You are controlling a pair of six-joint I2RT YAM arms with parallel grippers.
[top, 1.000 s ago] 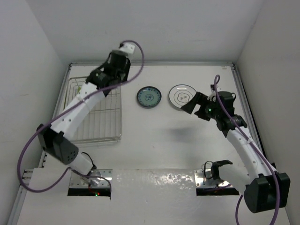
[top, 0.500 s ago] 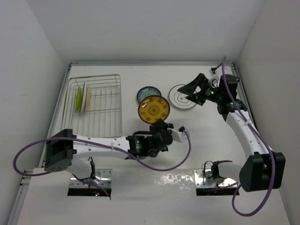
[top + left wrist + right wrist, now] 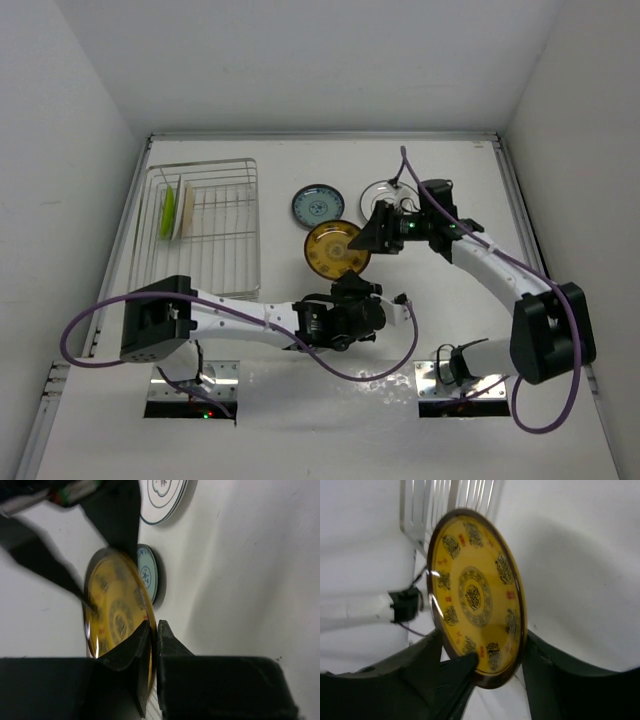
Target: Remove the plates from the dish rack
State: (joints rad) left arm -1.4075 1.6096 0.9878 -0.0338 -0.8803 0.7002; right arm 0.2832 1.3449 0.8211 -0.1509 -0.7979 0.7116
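Note:
A yellow-brown patterned plate [image 3: 337,250] hangs on edge above the table's middle, gripped from one side. My left gripper [image 3: 352,286] is shut on its near rim [image 3: 150,630]. My right gripper [image 3: 373,232] is closing on the opposite rim, one finger [image 3: 457,672] on the plate's face [image 3: 475,592] and the other finger [image 3: 552,665] behind it. A teal-blue plate [image 3: 318,206] and a white plate [image 3: 384,193] with dark lines lie flat behind them. The dish rack [image 3: 215,260] at the left holds a lime green plate [image 3: 168,209] and a white one [image 3: 182,214] upright.
The right forearm [image 3: 480,255] crosses over part of the white plate. White walls enclose the table on the left, back and right. The left arm [image 3: 240,315] stretches along the near edge, its purple cable [image 3: 390,350] looping beneath it.
The left gripper left the rack with the yellow-brown plate and carried it to the table's middle. The right gripper swung in from the right and is closing on the plate's other edge.

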